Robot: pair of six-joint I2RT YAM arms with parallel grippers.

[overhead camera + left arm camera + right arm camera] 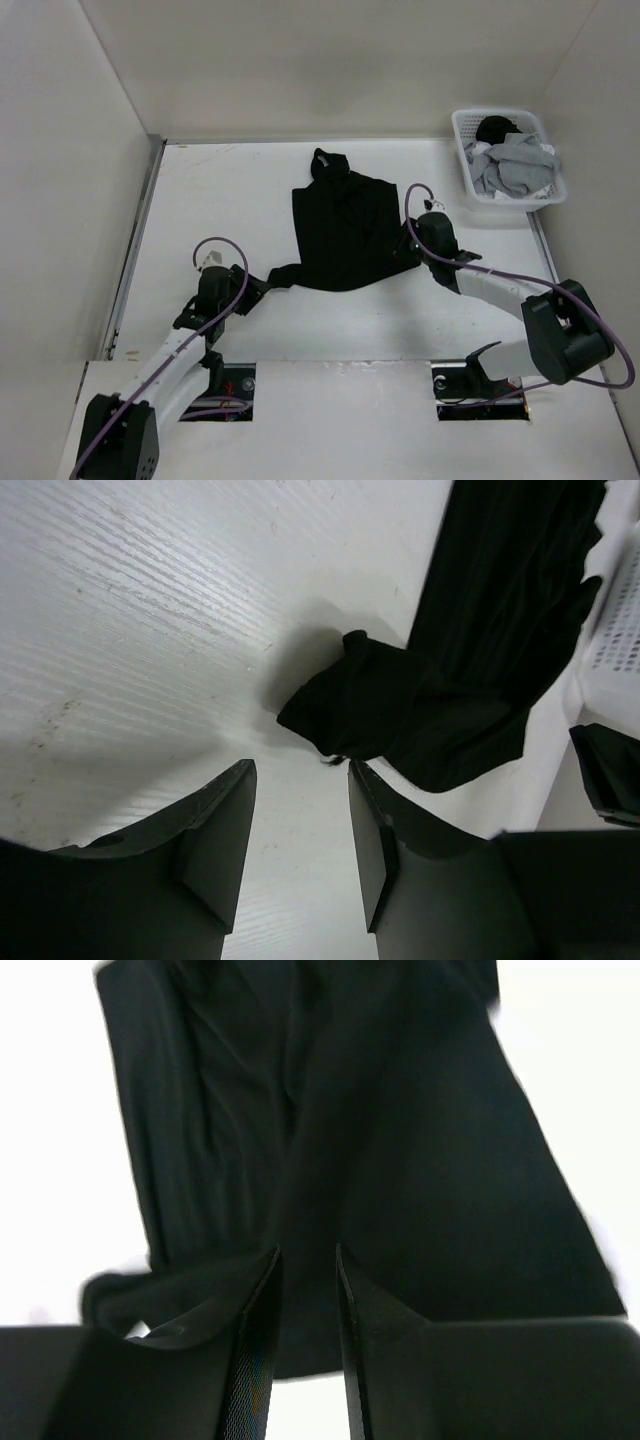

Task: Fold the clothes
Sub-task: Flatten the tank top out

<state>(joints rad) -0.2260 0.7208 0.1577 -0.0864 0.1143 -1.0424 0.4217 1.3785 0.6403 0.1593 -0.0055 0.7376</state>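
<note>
The clothes [345, 235], a single black garment, lie on the surface [220, 200] at mid-width between the two arms, with the neck end toward the far side and the body drawn into a fairly narrow block. One sleeve [283, 272] trails out from the near-left corner. The left gripper [262, 283] sits low just beside that sleeve end. In the left wrist view its jaws stand well apart with bare surface between them, and the bunched sleeve tip [350, 705] lies just beyond the fingertips, not held. The right gripper [413, 252] is at the garment's right edge. In the right wrist view its jaws are parted by a narrow gap above black cloth, and nothing appears clamped. The white basket [463, 150] holding grey garments [515, 170] stands at the far right, well apart. Assessment: folding is partway, both grippers are free between grasps, and the stray sleeve is unresolved. The next move calls for the left gripper to advance, pinch the sleeve end and carry it across onto the body. The right side should steady the edge so the cloth does not drag.
</note>
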